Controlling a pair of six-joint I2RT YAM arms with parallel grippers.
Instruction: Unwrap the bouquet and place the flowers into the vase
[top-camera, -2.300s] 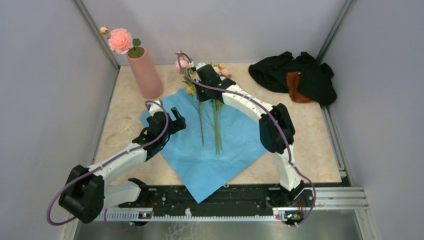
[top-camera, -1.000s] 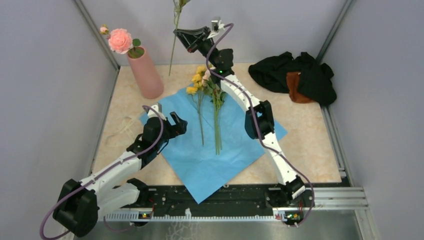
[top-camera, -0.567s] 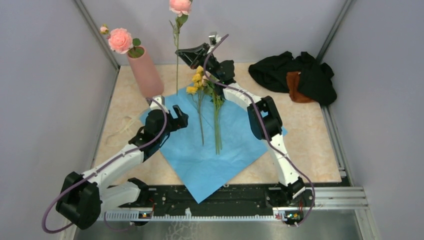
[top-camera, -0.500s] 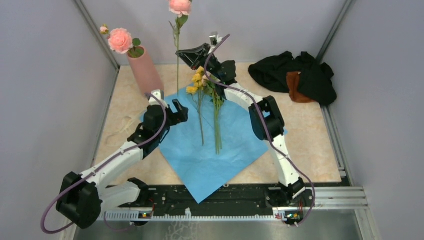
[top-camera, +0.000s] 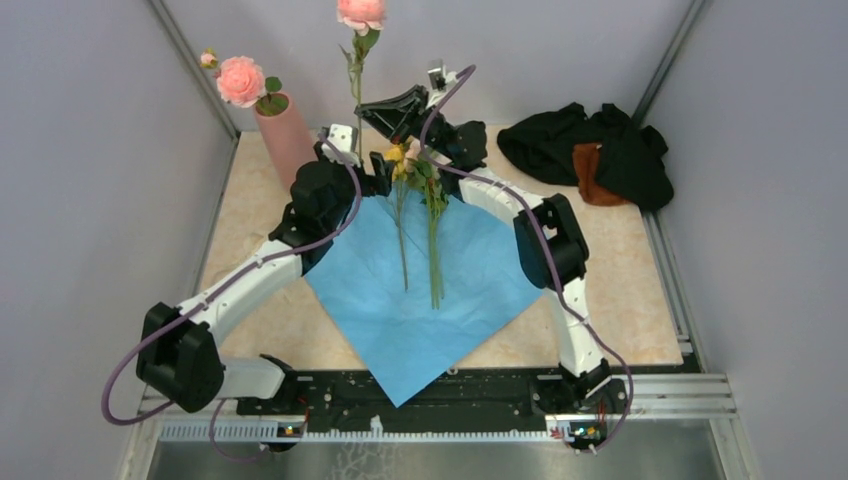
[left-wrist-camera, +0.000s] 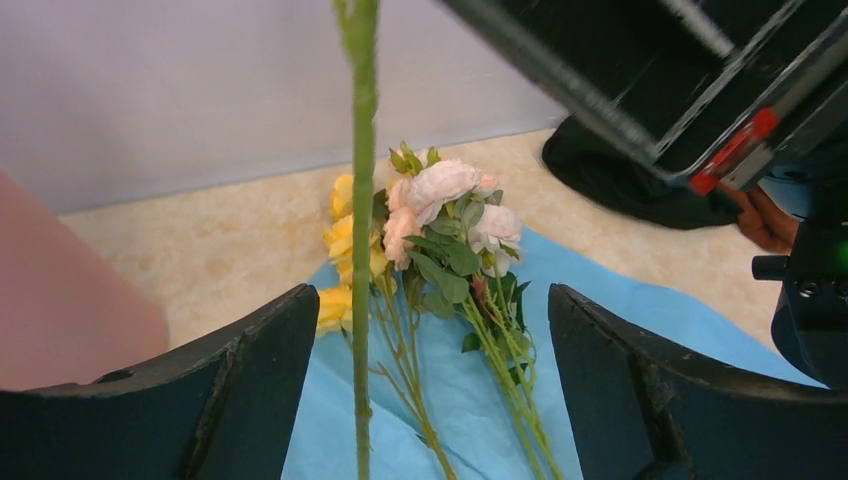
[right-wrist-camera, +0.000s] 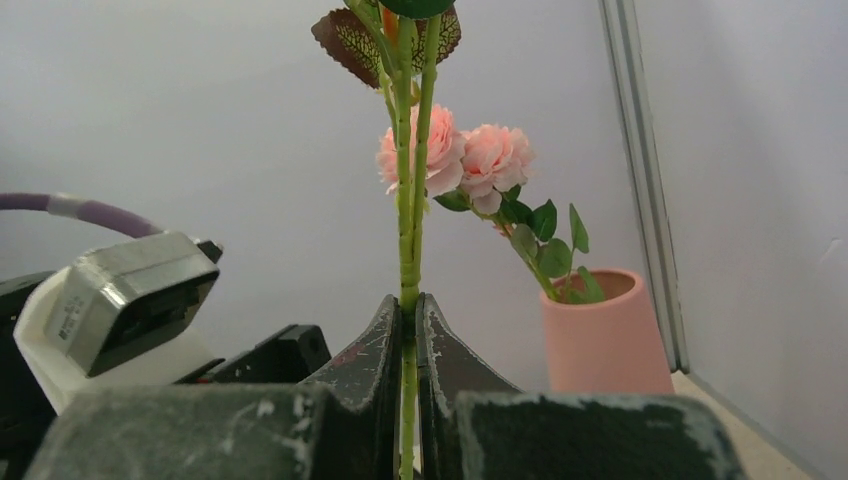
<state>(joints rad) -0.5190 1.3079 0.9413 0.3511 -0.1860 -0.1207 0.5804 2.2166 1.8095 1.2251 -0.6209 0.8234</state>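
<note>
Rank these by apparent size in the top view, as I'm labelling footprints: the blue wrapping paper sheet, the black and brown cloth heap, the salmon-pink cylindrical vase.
1. blue wrapping paper sheet, clearly largest
2. black and brown cloth heap
3. salmon-pink cylindrical vase, smallest

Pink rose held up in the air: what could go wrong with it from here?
The right gripper pinches the pink rose only by its thin stem, with the bloom far above, so it could swing or slip. The left gripper is open around that stem; a mistimed handover might drop it on the flowers below. The vase already holds a large rose, which may crowd the mouth.
</note>
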